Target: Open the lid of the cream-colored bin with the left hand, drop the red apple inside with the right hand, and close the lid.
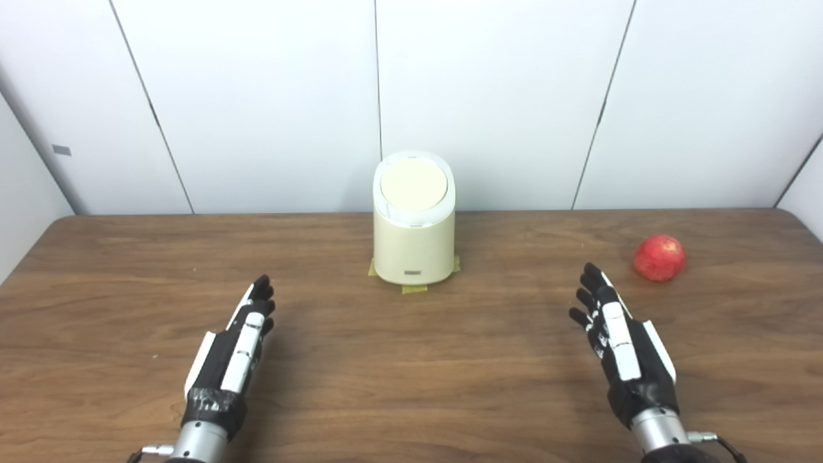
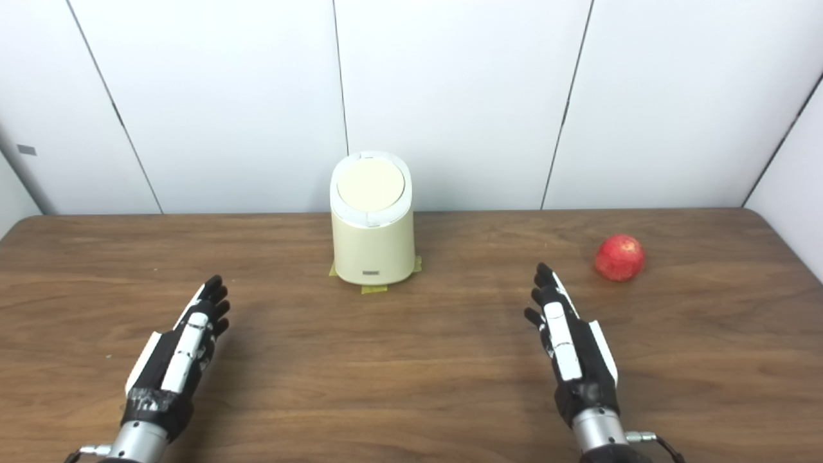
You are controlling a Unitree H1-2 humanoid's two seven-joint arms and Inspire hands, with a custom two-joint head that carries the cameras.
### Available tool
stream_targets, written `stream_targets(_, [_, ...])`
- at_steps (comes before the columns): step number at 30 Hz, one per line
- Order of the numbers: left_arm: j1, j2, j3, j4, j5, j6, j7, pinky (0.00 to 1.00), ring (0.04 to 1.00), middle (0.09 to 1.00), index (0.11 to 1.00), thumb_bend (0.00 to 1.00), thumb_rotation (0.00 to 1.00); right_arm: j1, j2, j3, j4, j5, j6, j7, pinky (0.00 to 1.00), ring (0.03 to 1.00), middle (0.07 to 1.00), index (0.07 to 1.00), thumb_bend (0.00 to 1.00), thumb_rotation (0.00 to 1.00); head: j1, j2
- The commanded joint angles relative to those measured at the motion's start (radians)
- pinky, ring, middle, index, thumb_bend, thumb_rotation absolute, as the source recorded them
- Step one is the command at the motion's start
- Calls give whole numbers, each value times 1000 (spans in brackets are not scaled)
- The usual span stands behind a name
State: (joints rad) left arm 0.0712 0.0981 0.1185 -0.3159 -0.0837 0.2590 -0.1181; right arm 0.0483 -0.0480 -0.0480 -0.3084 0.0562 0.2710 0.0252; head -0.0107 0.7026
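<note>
A cream-colored cylindrical plastic bin (image 1: 414,222) is set upright at the far middle of the brown wood-grain table (image 1: 411,373), its round lid (image 1: 413,184) closed and tilted toward the camera. Small yellow tape pieces (image 1: 415,289) are seen on the table at the bin's base. A round red apple (image 1: 659,258) is placed on the table well to the right of the bin, slightly nearer the camera than the bin's base.

The black-and-white left hand (image 1: 235,347) is held nearer the camera and to the left of the bin, well apart from it, fingers (image 1: 262,292) extended and nothing held. The black-and-white right hand (image 1: 618,341) is held to the right of the bin and nearer the camera, fingers (image 1: 590,283) stretched and slightly spread, nothing grasped. The apple is found just beyond and to the right of the right hand's fingertips, near but not touched. White wall panels (image 1: 488,96) are seen behind the bin.
</note>
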Motion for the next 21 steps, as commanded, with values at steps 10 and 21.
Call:
stream_targets(10, [4, 5, 0, -28, -10, -6, 12, 1000, 1000, 1000, 1000, 379, 871, -32, -1, -4, -41, 18, -10, 3, 927, 973, 975, 957, 530, 932, 0, 3])
stream_targets(21, [5, 1, 1, -29, -7, -6, 20, 1000, 1000, 1000, 1000, 386, 894, -33, -6, -2, -35, 15, -15, 4, 925, 970, 977, 970, 548, 912, -2, 3])
